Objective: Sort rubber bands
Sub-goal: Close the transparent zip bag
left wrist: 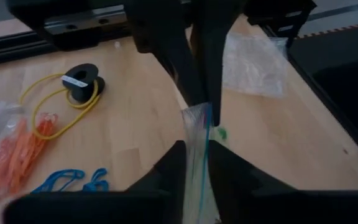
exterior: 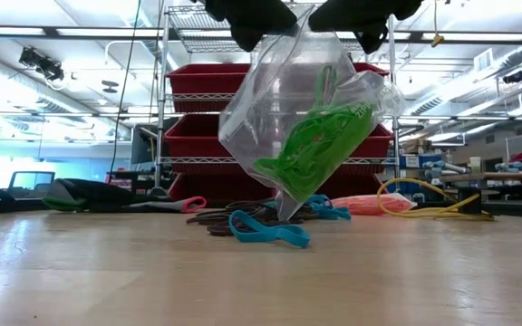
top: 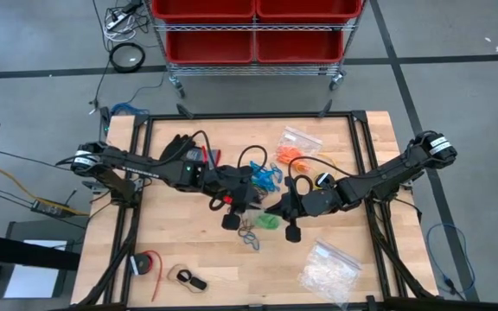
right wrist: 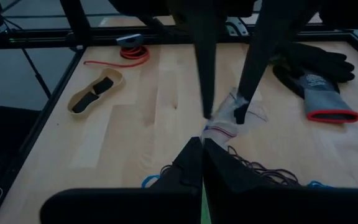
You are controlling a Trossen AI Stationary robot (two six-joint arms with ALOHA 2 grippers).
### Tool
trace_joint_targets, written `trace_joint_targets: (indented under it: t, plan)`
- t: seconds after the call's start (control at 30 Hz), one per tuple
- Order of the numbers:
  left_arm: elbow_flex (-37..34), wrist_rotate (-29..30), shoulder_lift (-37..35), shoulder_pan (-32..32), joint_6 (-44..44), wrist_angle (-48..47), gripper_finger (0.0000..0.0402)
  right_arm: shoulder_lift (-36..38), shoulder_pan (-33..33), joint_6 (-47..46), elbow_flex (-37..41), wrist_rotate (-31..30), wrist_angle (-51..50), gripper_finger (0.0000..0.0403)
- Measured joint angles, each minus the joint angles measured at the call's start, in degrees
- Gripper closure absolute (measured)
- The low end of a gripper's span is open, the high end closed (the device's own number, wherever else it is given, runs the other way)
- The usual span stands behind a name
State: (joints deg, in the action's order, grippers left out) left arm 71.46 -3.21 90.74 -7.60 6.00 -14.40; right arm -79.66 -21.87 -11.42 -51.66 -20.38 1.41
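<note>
A clear zip bag (exterior: 306, 109) holding green rubber bands (exterior: 320, 145) hangs above the table's middle, with both grippers at its mouth. My left gripper (top: 247, 204) comes from the table's left and my right gripper (top: 277, 210) from the right; only the right is shut on the bag. Under the bag, loose blue rubber bands (exterior: 270, 231) and black rubber bands (exterior: 220, 219) lie on the wood. More blue bands (top: 266, 177) and orange bands (top: 285, 157) lie farther back. My left gripper is still closing on the bag's mouth edge (left wrist: 197, 121) with its two fingers, slanting down from the table's left. The bag hangs below the fingers; only its lowest corner (exterior: 288, 213) reaches the band pile. My right gripper pinches the zip edge (right wrist: 219, 130) of the bag's mouth between its two shut fingers, slanting down from the table's right, right beside the left fingers (right wrist: 241, 112). The bag hangs tilted beneath it.
Black gloves (top: 180, 149) lie at the far left, and a black spool with a yellow cable (left wrist: 82, 81) at the far right. A clear bag of whitish pieces (top: 327, 269) lies near right. A red roll (top: 148, 263) and a tan holder (top: 187, 278) sit near left.
</note>
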Motion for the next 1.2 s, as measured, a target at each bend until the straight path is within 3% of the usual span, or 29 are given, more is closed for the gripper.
trace_joint_targets:
  t: [0.17, 0.33, 0.6, 0.73, 0.87, 1.2]
  plan:
    - [0.00, 1.03, 0.00, -0.02, 0.00, -0.31, 0.0393, 0.00, 0.26, -0.07, 0.00, -0.02, -0.05, 0.0403]
    - [0.00, 1.09, 0.00, -0.15, 0.00, -0.32, 0.0397, 0.00, 0.68, -0.59, 0.00, -0.30, -0.26, 0.0388]
    - [0.00, 2.81, 0.00, -1.23, 0.00, 0.21, 0.0399, -0.32, 0.68, -3.44, 0.00, -0.93, -0.03, 0.0308]
    - [0.02, 3.59, 0.00, -1.58, 0.02, 1.38, 0.0400, -1.93, 0.84, -3.98, 0.00, -0.77, 0.90, 0.0291]
    - [0.04, 3.77, -0.02, -1.82, 0.02, 1.16, 0.0400, -4.47, 1.29, -5.08, 0.00, -0.71, 0.60, 0.0306]
    - [0.04, 3.75, -0.04, -1.92, -1.65, -2.63, 0.0398, -5.22, 1.73, -3.80, 0.02, -1.09, 2.82, 0.0398]
